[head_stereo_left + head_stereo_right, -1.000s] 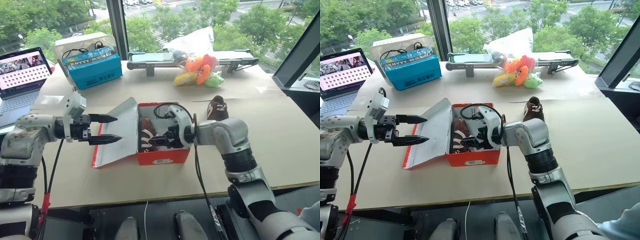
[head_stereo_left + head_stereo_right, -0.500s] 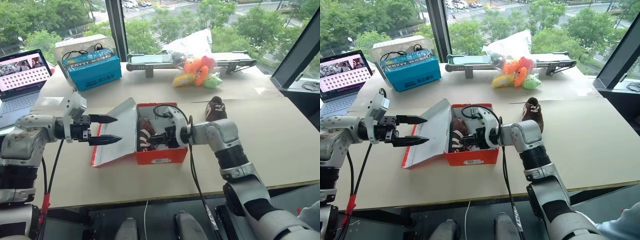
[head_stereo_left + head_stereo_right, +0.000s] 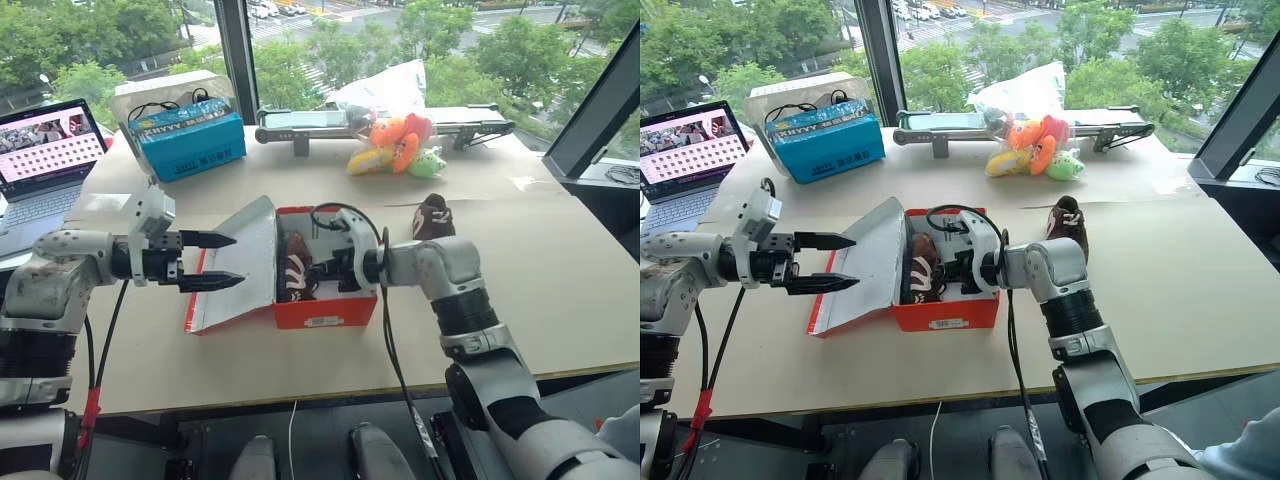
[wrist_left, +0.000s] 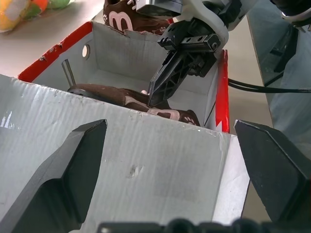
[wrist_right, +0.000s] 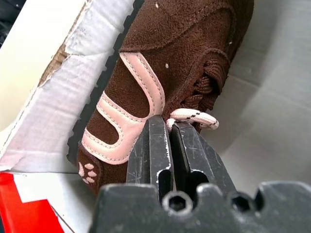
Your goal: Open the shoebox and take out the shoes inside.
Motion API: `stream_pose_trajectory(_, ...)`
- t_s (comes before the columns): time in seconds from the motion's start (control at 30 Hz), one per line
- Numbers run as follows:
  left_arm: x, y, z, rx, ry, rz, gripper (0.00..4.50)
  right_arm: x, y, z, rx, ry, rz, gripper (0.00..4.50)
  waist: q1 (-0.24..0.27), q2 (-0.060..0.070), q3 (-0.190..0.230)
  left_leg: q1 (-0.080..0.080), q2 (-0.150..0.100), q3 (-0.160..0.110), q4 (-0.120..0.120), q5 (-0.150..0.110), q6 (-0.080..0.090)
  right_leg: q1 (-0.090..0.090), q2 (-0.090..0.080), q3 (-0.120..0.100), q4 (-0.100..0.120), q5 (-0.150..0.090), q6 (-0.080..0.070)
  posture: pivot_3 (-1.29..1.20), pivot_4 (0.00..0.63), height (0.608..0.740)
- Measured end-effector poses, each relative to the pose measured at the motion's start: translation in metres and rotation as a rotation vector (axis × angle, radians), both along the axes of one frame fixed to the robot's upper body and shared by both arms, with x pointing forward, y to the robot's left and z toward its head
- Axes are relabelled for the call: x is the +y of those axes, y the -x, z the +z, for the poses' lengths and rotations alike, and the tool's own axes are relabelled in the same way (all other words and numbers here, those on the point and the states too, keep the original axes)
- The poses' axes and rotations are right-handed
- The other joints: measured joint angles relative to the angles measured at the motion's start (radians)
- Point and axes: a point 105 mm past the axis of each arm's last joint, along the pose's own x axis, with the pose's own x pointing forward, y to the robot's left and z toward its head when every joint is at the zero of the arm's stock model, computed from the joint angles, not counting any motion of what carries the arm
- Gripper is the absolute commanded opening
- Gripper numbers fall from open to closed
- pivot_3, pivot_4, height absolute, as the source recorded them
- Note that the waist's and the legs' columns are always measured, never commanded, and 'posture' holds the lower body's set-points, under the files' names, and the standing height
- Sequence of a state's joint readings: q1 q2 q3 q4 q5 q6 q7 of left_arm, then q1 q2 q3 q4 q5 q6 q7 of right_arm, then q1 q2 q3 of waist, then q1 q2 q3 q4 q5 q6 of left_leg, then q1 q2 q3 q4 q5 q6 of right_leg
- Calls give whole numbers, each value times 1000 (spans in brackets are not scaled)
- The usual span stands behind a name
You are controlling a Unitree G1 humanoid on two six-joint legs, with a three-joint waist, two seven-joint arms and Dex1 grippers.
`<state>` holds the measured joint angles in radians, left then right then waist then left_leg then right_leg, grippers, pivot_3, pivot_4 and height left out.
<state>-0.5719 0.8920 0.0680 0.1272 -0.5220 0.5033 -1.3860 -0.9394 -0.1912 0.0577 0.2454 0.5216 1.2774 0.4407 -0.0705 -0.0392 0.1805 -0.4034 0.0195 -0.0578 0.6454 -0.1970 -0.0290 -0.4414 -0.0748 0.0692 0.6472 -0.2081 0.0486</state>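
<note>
The red shoebox [image 3: 325, 312] stands open mid-table, its pale lid [image 3: 225, 305] folded out to the left. One brown shoe [image 3: 296, 268] with pale stripes lies inside against the left wall. My right gripper [image 5: 167, 121] reaches into the box and is shut at that shoe's laced top, where a white lace end [image 5: 192, 115] sticks out by its tips. The other brown shoe [image 3: 432, 217] stands on the table just right of the box. My left gripper [image 3: 238, 260] hovers open over the lid, pointing right, holding nothing.
A blue box [image 3: 190, 140] and a laptop [image 3: 45, 150] sit at the back left. Orange, yellow and green plush toys [image 3: 398, 143] lie at the back by a long black-and-silver device [image 3: 300, 120]. Bare table spreads right of the box.
My right gripper has gone from open to shut at the shoe inside the box. The left arm has stayed where it was.
</note>
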Motion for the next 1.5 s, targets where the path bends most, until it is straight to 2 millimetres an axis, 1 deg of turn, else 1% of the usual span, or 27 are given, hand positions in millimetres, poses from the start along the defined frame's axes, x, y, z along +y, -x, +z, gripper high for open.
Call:
stream_pose_trajectory(0.1, 0, 0, 0, -1, -6, 3, 4500, -7, -7, 12, -24, -2, -45, 16, 0, 0, 0, -1, 0, 0, 0, 0, 0, -1, 0, 0, 0, 1, -1, 0, 150, 706)
stream_pose_trajectory(0.2, 0, -1, 0, -2, -7, 3, 4500, -12, -9, 23, -44, -8, -72, 16, 0, 0, 0, -3, 0, 0, 0, 0, 0, -2, 0, 0, -1, 2, -4, 0, 150, 706)
stream_pose_trajectory(0.33, -1, -1, 1, -4, -8, 1, 4500, -14, -7, 52, -133, 5, -70, 16, -2, 0, 0, -5, 0, 0, -1, 0, 0, -5, -1, 0, -1, 3, -4, 0, 150, 706)
stream_pose_trajectory(0.4, -1, -1, 1, -6, -8, -1, 4500, -14, -5, 63, -167, 3, -68, 16, -2, 0, 0, -5, 0, 0, -1, 0, 0, -5, 0, 0, -1, 3, -4, 0, 150, 706)
stream_pose_trajectory(0.47, -1, -1, 2, -8, -8, -2, 4500, -14, -4, 67, -181, 8, -66, 16, -2, 0, 0, -5, 0, 0, -1, 0, 0, -5, -1, 0, -1, 2, -4, 0, 150, 706)
stream_pose_trajectory(0.73, -2, -2, 2, -8, -3, -3, 4500, -16, 1, 70, -183, 28, -62, 16, -1, 0, 0, -5, 0, 0, -1, 0, 0, -5, -1, 0, -1, 2, -4, 0, 150, 706)
stream_pose_trajectory(0.8, -4, -3, 2, -9, 0, -7, 4500, -24, 0, 77, -196, 49, -80, 16, 0, 1, 1, -6, -1, 0, -1, 0, 0, -6, -1, 0, -1, 2, -4, 0, 150, 706)
stream_pose_trajectory(0.9, -4, -3, 2, -9, 0, -7, 4500, -49, -4, 105, -263, 43, -156, 16, 3, 1, 1, -9, -1, 0, -1, 0, 0, -9, -1, 0, -1, 3, -5, 0, 150, 706)
stream_pose_trajectory(0.97, -4, -3, 2, -8, 0, -7, 4500, -56, -2, 119, -294, 16, -183, 16, 3, 1, 1, -9, -1, 0, -1, 0, 0, -9, -1, 0, -1, 3, -5, 0, 150, 706)
stream_pose_trajectory(1.0, -4, -3, 2, -8, 0, -8, 4500, -59, -1, 123, -296, 8, -195, 16, -1, 1, 1, -10, -1, 0, -1, 0, 0, -10, -1, 0, 0, 3, -5, 0, 150, 706)
stream_pose_trajectory(1.1, -4, -3, 2, -8, 1, -9, 4500, -69, 0, 123, -271, -2, -229, 16, -3, 1, 1, -10, -1, 0, -1, 0, 0, -11, -1, 0, 0, 3, -6, 0, 150, 706)
stream_pose_trajectory(1.13, -4, -3, 2, -8, 1, -9, 4500, -77, -1, 123, -269, 8, -255, 16, -1, 1, 1, -11, -1, 0, -1, 0, 0, -12, -1, 0, 0, 3, -6, 0, 150, 706)
stream_pose_trajectory(1.17, -4, -3, 2, -8, 2, -10, 4500, -90, -2, 126, -275, 30, -296, 16, 0, 1, 1, -12, -1, 0, -1, 0, 0, -13, -1, 0, 0, 3, -6, 0, 150, 706)
stream_pose_trajectory(1.27, -4, -2, 1, -4, 2, -9, 4500, -136, -8, 135, -307, 97, -456, 16, 11, 1, 1, -14, -2, 0, -1, 0, 0, -13, -2, 0, -1, 3, -6, 0, 150, 706)
stream_pose_trajectory(1.3, -4, -2, 1, -4, 2, -9, 4500, -149, -10, 137, -314, 121, -500, 16, 12, 1, 1, -14, -2, 1, -1, 0, 0, -14, -3, 0, -1, 3, -6, 0, 150, 706)
stream_pose_trajectory(1.37, -5, -2, 0, -3, 3, -10, 4500, -187, -14, 139, -340, 209, -606, 16, 12, 0, 1, -14, -2, 1, -1, 0, 0, -14, -2, 0, -2, 3, -5, 0, 150, 706)
stream_pose_trajectory(1.4, -5, -2, 0, -3, 3, -10, 4500, -199, -15, 139, -345, 234, -639, 16, 11, 0, 1, -14, -2, 1, -1, 0, 0, -14, -2, 0, -2, 3, -5, 0, 150, 706)
stream_pose_trajectory(1.43, -5, -2, 0, -3, 4, -11, 4500, -215, -17, 136, -356, 297, -677, 16, 9, 0, 1, -14, -2, 1, -1, 0, 0, -14, -2, 0, -1, 3, -4, 0, 150, 706)
stream_pose_trajectory(1.5, -6, -2, 0, -2, 6, -13, 4500, -234, -18, 126, -366, 424, -697, 16, 1, 0, 1, -13, -1, 2, -1, 0, 0, -14, -2, 1, -2, 2, -3, 0, 150, 706)
